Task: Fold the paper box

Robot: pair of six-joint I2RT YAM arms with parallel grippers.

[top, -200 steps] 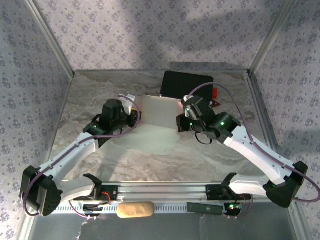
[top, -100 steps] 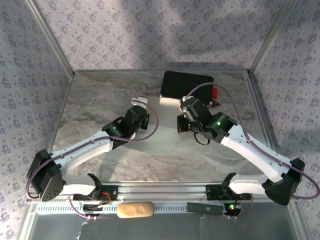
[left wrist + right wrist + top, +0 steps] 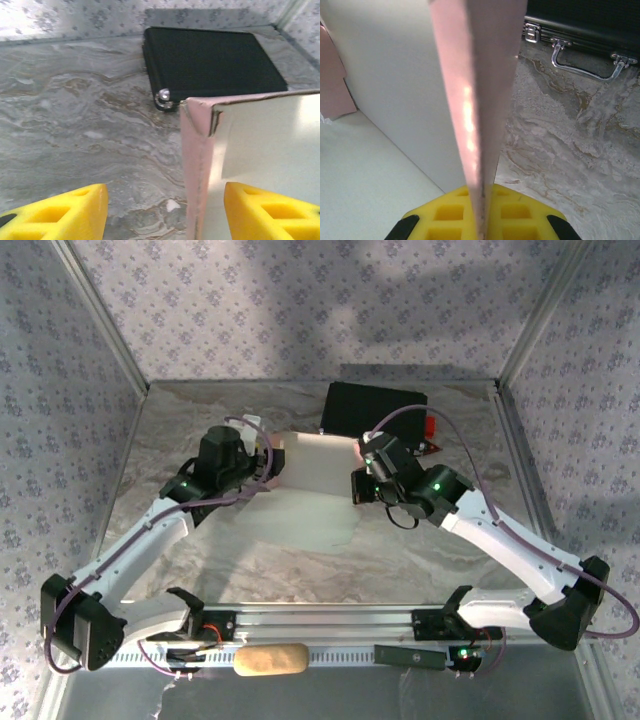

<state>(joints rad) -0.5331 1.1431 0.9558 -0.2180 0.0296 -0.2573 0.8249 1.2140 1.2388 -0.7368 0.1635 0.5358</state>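
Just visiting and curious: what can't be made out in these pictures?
Top view: red thing beside the black case, too small to identify.
Left wrist view: the case's near side, mostly hidden behind the paper box.
Right wrist view: most of the case, cut off by the top edge.

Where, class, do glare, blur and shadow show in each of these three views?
Right wrist: a bright glare streak runs down the paper box edge, soft so near the lens. Left wrist: the yellow fingers are blurred, the black case sharper. Top external: broad soft shadows lie across the back wall.
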